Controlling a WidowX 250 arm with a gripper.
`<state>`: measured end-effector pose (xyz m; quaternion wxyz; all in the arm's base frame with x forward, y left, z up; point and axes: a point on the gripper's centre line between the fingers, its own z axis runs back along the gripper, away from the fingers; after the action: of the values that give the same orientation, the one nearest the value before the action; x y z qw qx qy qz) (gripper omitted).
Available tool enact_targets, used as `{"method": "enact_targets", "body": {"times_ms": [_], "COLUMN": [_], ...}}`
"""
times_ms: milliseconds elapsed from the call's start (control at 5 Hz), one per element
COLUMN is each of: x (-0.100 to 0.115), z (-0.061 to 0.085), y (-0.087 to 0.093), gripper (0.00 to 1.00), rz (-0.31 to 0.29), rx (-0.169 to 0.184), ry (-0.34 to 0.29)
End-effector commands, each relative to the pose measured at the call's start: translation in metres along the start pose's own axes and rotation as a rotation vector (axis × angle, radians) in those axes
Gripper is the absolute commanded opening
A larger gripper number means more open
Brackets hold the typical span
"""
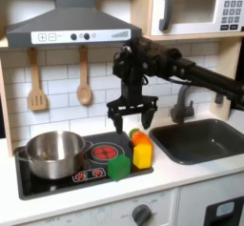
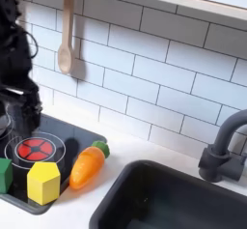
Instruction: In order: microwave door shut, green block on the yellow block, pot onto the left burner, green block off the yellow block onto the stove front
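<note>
Far to the left of my pincer (image 1: 132, 115) in the first exterior view, and lower, the pot (image 1: 52, 154) sits on the left burner (image 1: 31, 175) of the black cooktop, nothing showing above its rim. Nearer, below me and slightly left, the right-hand burner (image 1: 106, 153) glows red. At its front edge the green block (image 1: 119, 166) rests on the stove front (image 1: 92, 175), low and a little left of my fingertips. Straight beneath me the yellow block (image 1: 143, 155) stands upright, just beside the green one, with an orange carrot-like piece (image 1: 139, 137) behind it. My pincer hangs above these with its fingers spread wide and nothing between them. To my right and lower lies the sink (image 1: 200, 139) in the worktop (image 1: 181, 177). High up on my right the microwave door (image 1: 195, 7) is shut flat.
</note>
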<state>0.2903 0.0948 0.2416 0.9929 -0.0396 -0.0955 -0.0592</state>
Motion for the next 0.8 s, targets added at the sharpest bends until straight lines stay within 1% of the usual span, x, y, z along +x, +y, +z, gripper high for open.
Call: {"method": "enact_targets", "body": {"times_ms": [0,200,400,600], "x": [-0.049,-0.062,-0.062,-0.053], "z": [0.014,0.022,0.026,0.032], "y": [-0.003,-0.002,-0.001,0.001], "gripper": [1.0,1.0,1.0,1.0], "rz": [-0.066,-0.086,-0.105,-0.104], "rx": [-0.013,-0.009,0.002,-0.007], "ry": [0.011,-0.003,-0.022,-0.067]}}
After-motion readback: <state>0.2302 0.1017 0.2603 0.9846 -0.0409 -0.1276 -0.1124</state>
